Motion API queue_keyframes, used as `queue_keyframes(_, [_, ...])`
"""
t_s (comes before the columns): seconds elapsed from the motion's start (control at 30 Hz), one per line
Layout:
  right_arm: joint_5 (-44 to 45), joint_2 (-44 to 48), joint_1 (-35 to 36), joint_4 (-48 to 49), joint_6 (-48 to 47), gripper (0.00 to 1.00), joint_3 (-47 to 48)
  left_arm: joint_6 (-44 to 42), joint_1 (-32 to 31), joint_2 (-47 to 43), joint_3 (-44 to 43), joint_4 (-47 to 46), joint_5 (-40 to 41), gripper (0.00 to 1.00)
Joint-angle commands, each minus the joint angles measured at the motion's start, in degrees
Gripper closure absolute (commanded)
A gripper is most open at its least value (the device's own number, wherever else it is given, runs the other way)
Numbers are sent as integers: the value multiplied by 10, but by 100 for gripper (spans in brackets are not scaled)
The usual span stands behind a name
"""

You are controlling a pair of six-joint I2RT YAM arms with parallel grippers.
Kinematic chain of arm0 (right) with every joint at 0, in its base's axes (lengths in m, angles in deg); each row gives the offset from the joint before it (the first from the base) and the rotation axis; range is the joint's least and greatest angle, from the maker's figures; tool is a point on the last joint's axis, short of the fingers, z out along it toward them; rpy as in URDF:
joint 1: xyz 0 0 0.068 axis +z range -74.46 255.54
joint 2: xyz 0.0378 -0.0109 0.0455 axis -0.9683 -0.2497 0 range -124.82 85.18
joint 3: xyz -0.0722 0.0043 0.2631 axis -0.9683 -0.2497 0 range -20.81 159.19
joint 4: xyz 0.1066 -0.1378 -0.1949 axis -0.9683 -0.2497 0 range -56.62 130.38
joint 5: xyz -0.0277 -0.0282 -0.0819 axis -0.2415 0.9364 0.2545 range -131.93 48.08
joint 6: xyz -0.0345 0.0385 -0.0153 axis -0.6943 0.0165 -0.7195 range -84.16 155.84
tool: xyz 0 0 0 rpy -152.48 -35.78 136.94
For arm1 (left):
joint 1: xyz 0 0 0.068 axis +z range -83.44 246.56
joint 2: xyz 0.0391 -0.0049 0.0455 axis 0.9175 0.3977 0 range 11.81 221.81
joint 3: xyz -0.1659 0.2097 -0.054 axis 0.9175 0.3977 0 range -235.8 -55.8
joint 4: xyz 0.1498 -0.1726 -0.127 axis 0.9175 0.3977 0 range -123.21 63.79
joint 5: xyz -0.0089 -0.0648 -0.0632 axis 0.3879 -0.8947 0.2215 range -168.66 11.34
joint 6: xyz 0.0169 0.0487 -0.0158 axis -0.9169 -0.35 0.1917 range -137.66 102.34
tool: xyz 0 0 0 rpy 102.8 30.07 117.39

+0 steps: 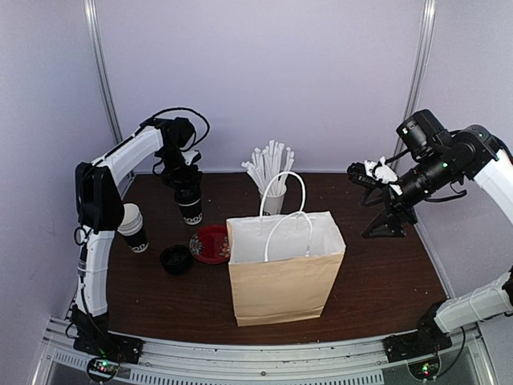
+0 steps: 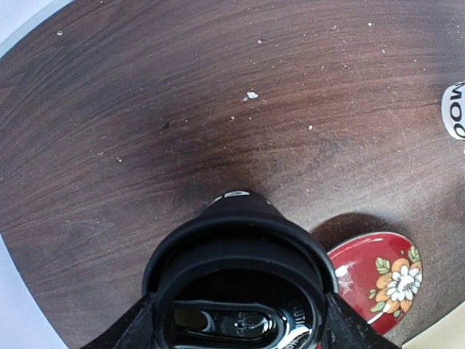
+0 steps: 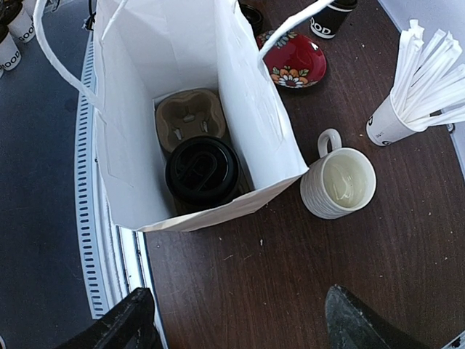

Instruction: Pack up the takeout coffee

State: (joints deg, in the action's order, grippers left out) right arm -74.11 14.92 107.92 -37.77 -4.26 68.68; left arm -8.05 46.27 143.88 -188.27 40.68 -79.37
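Surface: a dark wood table (image 1: 385, 273) with pale lilac walls behind it and a metal rail (image 1: 240, 357) along the near edge.
Lidded cups: two that are clear. The first cup (image 1: 191, 207) stands upright at the back left of the table. The second cup (image 3: 202, 171) sits inside the paper bag (image 1: 284, 277).
Third cup: one (image 1: 134, 230), close to the left arm. Its top looks white, with no black lid on it.
Loose lid: one (image 1: 175, 259), lying on the table between the third cup and the red dish (image 1: 212, 243).
Bag: one, brown outside and white inside, with two white handles. It stands upright mid-table.
Left gripper (image 1: 187, 183): it is over the first cup. Its fingers (image 2: 131, 331) flank the black lid on either side, and they grip the cup.
Right gripper (image 3: 238, 298): it is raised over the right side of the table, with its jaws released wide and nothing between them.
Other items: one cup of straws (image 1: 272, 172) and one ribbed mug (image 3: 338, 182).
Top view only: both arms and the third cup.
Right wrist view only: the bag's inside, where a cardboard carrier (image 3: 190, 116) holds the second cup next to one unfilled slot. It also shows the mug beside the bag and two further cups (image 3: 18, 25) cut off at the upper left corner, lids unclear.
Left wrist view only: the first cup's lid close up.
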Motion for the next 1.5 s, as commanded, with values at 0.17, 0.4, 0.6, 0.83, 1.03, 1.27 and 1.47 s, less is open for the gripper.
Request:
queue_keyframes(0.17, [2,-15,-6,8,1,16,7,-17,-23,-199,40,18,9,36])
queue_keyframes(0.4, [12,-28,-21,5,-5,16,29,-43,-133,-351,237,9,37,35])
queue_keyframes(0.6, [11,-42,-24,6,-2,16,42,-8,-226,-453,406,-17,20,35])
queue_keyframes(0.83, [0,-63,-25,4,2,16,60,30,-294,-524,532,-87,-21,35])
queue_keyframes(1.03, [-8,-71,-25,0,2,17,65,58,-330,-537,610,-149,-18,36])
queue_keyframes(1.27, [-7,-66,-25,1,0,16,54,70,-341,-540,667,-204,-24,36])
queue_keyframes(1.47, [-9,-65,-25,6,-1,17,43,65,-353,-517,678,-203,-18,33])
